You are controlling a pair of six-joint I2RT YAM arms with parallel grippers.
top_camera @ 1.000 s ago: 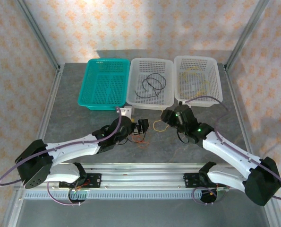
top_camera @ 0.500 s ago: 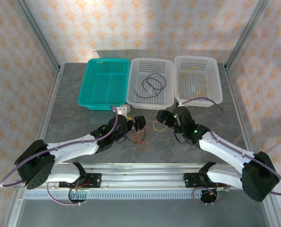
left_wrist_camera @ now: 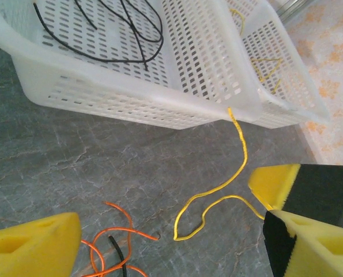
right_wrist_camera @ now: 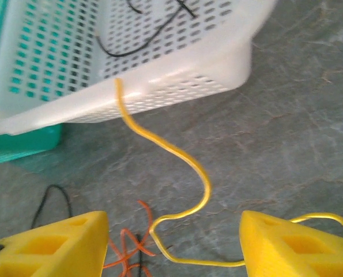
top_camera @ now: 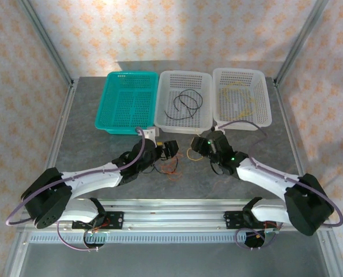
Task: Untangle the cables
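Yellow cable (right_wrist_camera: pixel 180 154): loose on the grey bench (left_wrist_camera: pixel 73 161) between the two pincers, its far end touching the near wall of the middle white basket (left_wrist_camera: pixel 102 92).

Orange cable (left_wrist_camera: pixel 125 230): just left of the yellow one, crossing a short black strand (left_wrist_camera: pixel 118 249); I cannot tell whether they are knotted.

Black cable (top_camera: pixel 185 103): inside that basket.

Left pincer (left_wrist_camera: pixel 171 248): fingers apart, holding nothing.

Right pincer (right_wrist_camera: pixel 171 248): fingers apart, with the yellow cable running low between them, unclamped.

Risk: if pulled, the far end may snag in the basket's slots and drag the basket along. A careless closure could also catch the orange cable.

Unclear: the yellow cable's near end passes behind a right finger, and the orange loops are cut off at the frame edge.
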